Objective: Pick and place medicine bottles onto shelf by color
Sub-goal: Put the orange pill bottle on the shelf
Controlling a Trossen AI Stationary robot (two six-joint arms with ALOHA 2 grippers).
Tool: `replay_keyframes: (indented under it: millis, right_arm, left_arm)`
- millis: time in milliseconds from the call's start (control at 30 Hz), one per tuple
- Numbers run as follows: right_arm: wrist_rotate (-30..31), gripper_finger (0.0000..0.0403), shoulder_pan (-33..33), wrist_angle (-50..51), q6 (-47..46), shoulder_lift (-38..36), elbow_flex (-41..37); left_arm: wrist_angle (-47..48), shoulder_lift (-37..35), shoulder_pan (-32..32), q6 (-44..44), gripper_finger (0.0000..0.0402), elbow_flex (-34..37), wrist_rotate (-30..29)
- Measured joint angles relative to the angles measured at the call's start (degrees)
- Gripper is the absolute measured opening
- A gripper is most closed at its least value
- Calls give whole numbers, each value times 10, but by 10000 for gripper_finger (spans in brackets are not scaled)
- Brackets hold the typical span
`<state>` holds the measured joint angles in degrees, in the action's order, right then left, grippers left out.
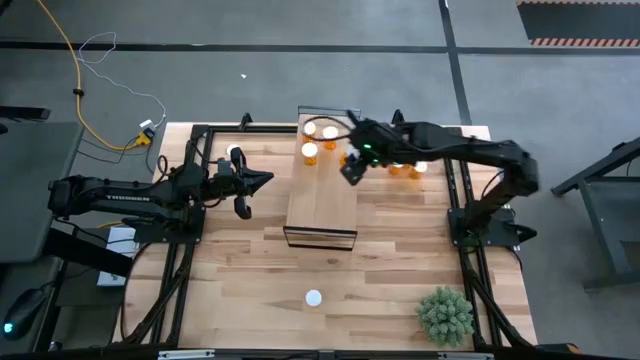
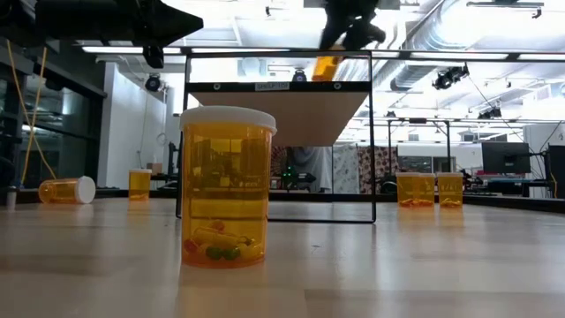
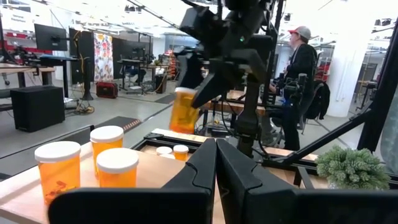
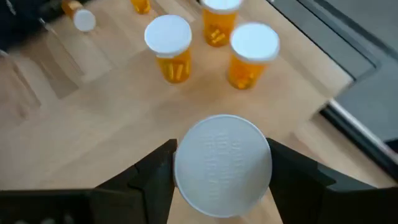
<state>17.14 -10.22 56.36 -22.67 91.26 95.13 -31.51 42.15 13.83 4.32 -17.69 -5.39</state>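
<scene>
Three orange medicine bottles with white caps [image 1: 310,150] [image 4: 168,38] stand upright on the far end of the light-wood shelf [image 1: 322,200]. My right gripper [image 1: 349,168] hangs over the shelf's right edge, shut on another medicine bottle [image 3: 185,111] that also shows high up in the low view [image 2: 325,66]. My left gripper [image 1: 258,183] waits shut, left of the shelf, its fingers [image 3: 216,163] pointing toward it. My right gripper pinches the bottle's capped top end [image 4: 222,165] between its two fingers [image 4: 152,174], one on each side of the white cap. The fingers come slanting down from the table's right. The orange body [image 3: 184,115] hangs below them, slightly tilted, clear of the shelf.
More bottles stand on the table right of the shelf [image 1: 397,168] [image 2: 415,188]. One lies on its side at the far left [image 2: 66,190]. One stands alone near the front edge [image 1: 314,297] [image 2: 226,185]. A small green plant [image 1: 445,315] sits at the front right.
</scene>
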Motion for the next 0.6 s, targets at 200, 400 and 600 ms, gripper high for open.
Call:
replay_keyframes:
  millis: [200, 400, 600]
  right_arm:
    - [0, 211, -18, 65, 44, 115, 137]
    - [-13, 211, -32, 101, 52, 187, 208]
    - [-17, 211, -38, 105, 51, 210, 212]
  left_arm:
    - [0, 0, 0, 0, 0, 0, -2]
    - [0, 0, 0, 0, 0, 0, -2]
    - [0, 0, 0, 0, 0, 0, -4]
